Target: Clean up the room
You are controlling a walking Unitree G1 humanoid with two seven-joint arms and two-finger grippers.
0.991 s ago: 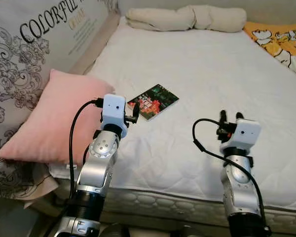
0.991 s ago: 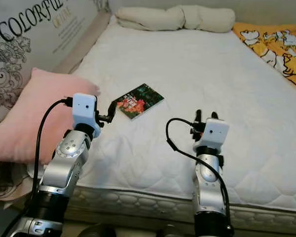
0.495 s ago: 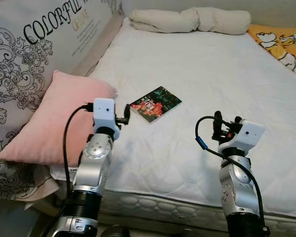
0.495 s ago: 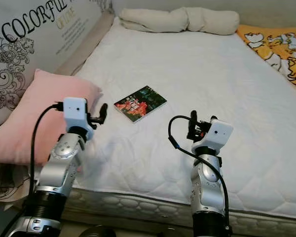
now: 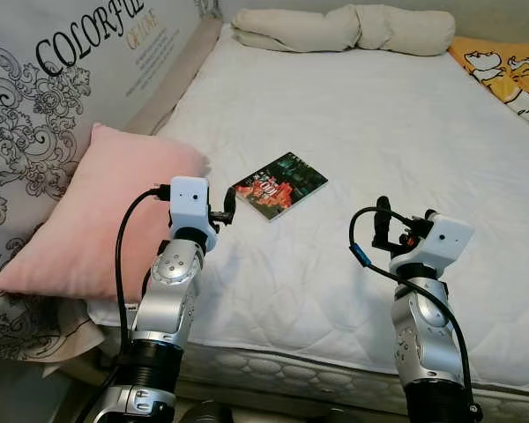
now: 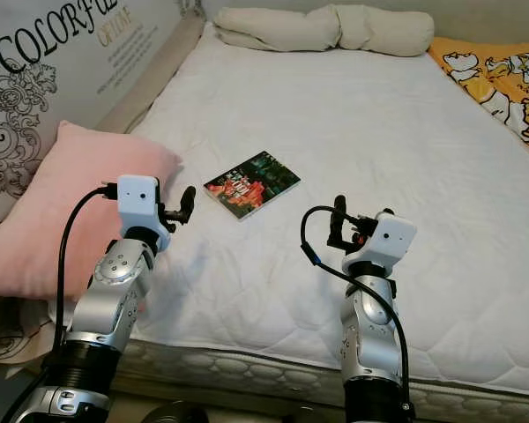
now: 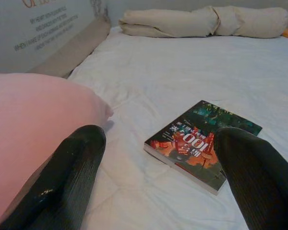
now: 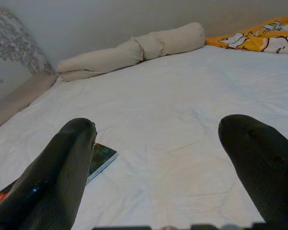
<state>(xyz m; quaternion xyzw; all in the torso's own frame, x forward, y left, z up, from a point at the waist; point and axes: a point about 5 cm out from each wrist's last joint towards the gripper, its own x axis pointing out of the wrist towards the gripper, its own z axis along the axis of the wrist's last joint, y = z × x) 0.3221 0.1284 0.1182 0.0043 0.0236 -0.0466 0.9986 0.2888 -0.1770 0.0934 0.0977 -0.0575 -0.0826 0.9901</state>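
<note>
I see the book [image 5: 280, 184] flat on the bed [image 5: 406, 132], long axis diagonal toward the far right; left gripper [image 7: 156, 187] and right gripper [image 8: 158, 167] jaws spread, empty.

book [image 5: 280, 184] on mattress [image 5: 370, 132] | pillow [image 5: 97, 207] left of book | rolled bedding [image 5: 344, 28] behind, at far end

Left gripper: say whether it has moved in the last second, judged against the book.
Yes. The left gripper has drawn back from the book, toward the pink pillow.
</note>
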